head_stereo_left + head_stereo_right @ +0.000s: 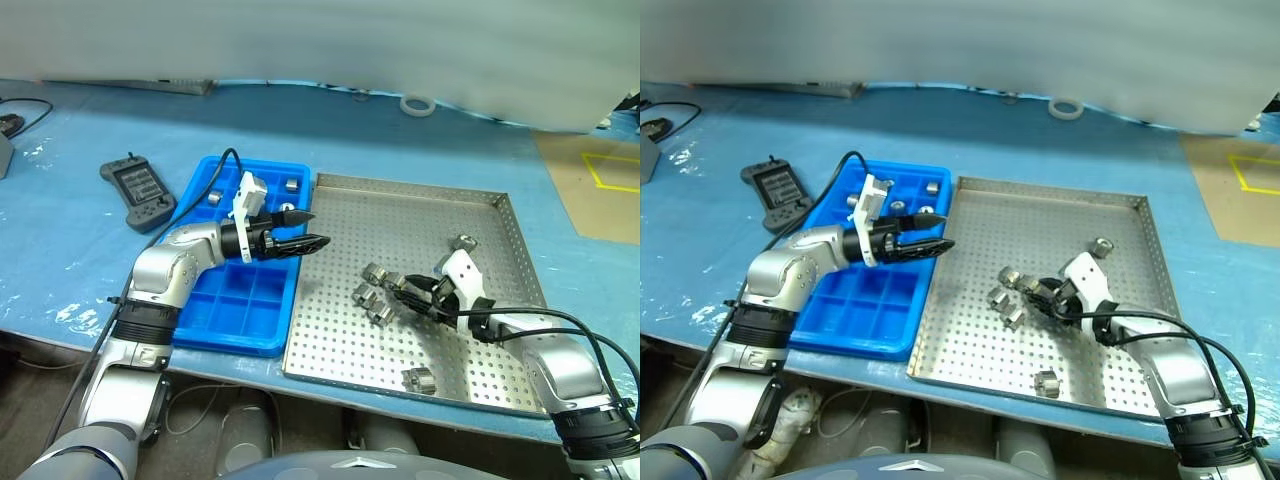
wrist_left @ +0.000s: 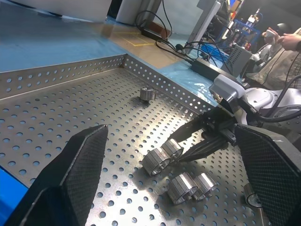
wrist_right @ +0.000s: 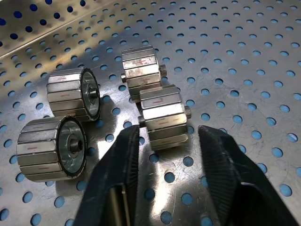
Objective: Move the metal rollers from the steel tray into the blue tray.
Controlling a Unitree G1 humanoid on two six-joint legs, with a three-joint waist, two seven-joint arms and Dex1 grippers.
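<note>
**Rollers in steel tray, right gripper at the cluster**

Steel tray [image 1: 340, 330] sat on the blue table cover [image 1: 60, 240], with the blue tray [image 1: 232, 318] touching its left rim. Four metal rollers [image 3: 162, 116] lay clustered near the middle of the perforated floor. One more roller [image 1: 463, 241] rested toward the far right side, another [image 1: 419, 379] near the front rim. Several rollers [image 1: 291, 185] already lay in the far compartments of the blue tray.

Right gripper [image 3: 169, 146] was low over the steel tray at the cluster, its fingertips either side of the nearest roller with a visible gap to each; jaws were still apart and not pinching it. Left gripper [image 1: 305, 228] hung above the seam between the two trays, pointing toward the steel tray, jaws wide apart and holding nothing.

A black handheld controller [image 1: 139, 192] lay on the cover left of the blue tray. A white tape ring [image 1: 418, 104] lay at the far edge.
</note>
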